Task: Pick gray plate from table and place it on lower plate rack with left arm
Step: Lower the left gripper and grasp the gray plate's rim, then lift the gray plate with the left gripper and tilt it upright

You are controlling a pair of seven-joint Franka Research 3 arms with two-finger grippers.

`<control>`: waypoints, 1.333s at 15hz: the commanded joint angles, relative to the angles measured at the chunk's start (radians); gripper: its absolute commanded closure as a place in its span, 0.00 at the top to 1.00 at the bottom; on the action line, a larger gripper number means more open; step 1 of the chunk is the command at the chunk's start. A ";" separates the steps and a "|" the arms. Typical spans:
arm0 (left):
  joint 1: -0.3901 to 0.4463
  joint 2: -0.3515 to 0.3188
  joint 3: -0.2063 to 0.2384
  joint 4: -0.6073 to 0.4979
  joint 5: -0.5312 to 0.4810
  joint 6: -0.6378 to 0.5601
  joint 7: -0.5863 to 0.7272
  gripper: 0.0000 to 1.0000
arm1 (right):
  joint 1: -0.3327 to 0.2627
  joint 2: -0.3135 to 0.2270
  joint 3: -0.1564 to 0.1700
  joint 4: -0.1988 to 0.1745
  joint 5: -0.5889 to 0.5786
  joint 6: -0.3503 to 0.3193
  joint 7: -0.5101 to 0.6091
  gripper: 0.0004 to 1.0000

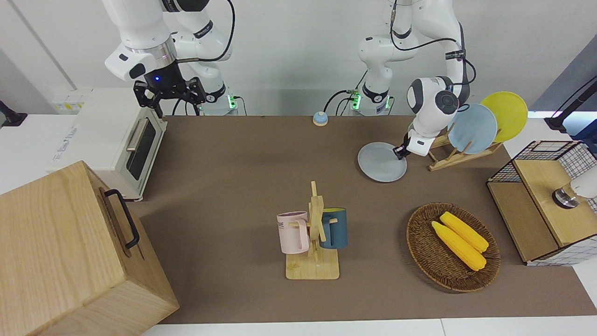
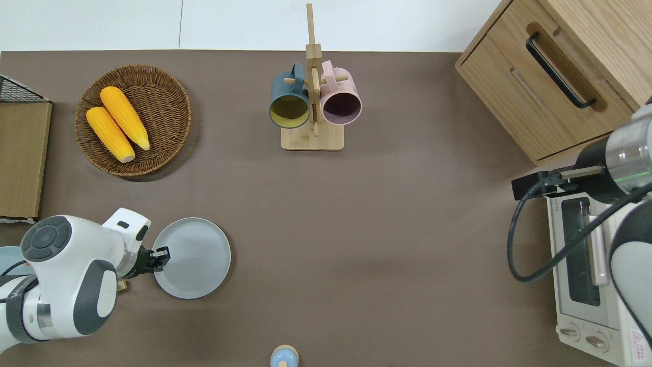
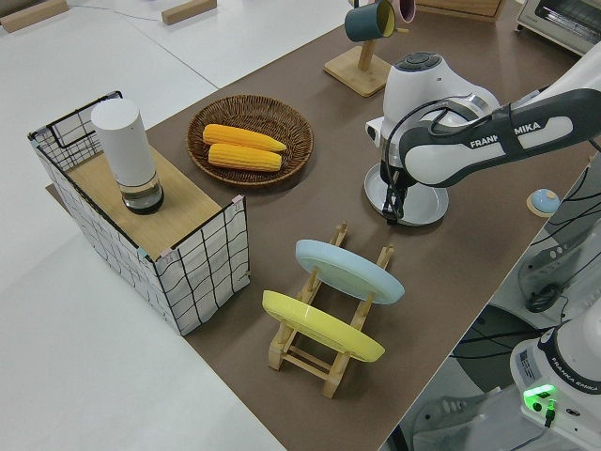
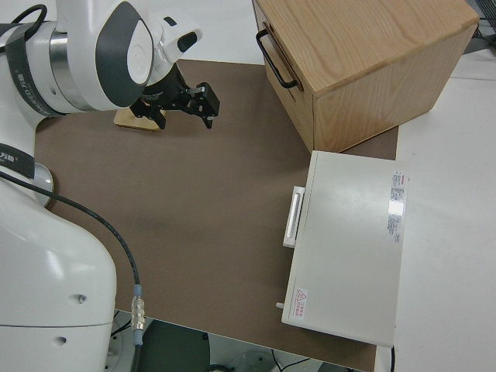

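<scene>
Overhead: left gripper (image 2: 162,257) at gray plate (image 2: 196,257) rim; grip unclear

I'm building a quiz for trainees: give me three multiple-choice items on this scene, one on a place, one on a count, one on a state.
1. Where is the left tool?
A. at the gray plate's rim
B. over the basket
C. at the toaster oven

2. How many plates stand in the rack?
A. none
B. two
C. three

3. The gray plate is:
A. in the rack
B. flat on the table
C. in the basket

Key: 1 A, the tool sits at the rim; 2 B, a blue plate and a yellow plate; 3 B, it lies on the table.
</scene>
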 commanded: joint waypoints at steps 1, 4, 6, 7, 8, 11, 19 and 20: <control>0.005 0.015 -0.003 -0.001 0.001 0.023 -0.017 0.00 | -0.019 -0.001 0.017 0.009 -0.001 -0.014 0.012 0.98; 0.005 0.015 0.012 0.004 0.001 0.023 -0.011 0.00 | -0.019 -0.001 0.017 0.009 -0.001 -0.013 0.012 0.98; 0.004 0.012 0.020 0.011 0.001 0.020 -0.005 0.00 | -0.019 -0.001 0.017 0.009 -0.001 -0.013 0.012 0.98; 0.004 0.012 0.020 0.011 0.003 0.019 -0.003 0.00 | -0.019 -0.003 0.017 0.009 -0.001 -0.014 0.012 0.98; 0.002 0.012 0.020 0.011 0.003 0.017 -0.002 0.00 | -0.019 -0.003 0.017 0.009 -0.001 -0.013 0.012 0.98; 0.002 0.008 0.022 0.051 0.012 0.001 0.003 0.00 | -0.019 -0.003 0.017 0.009 -0.001 -0.013 0.012 0.98; 0.002 -0.014 0.048 0.221 0.101 -0.268 -0.006 0.00 | -0.019 -0.001 0.017 0.009 -0.001 -0.014 0.012 0.98; 0.002 -0.014 0.049 0.241 0.119 -0.306 -0.009 0.00 | -0.019 -0.003 0.017 0.009 -0.001 -0.014 0.012 0.98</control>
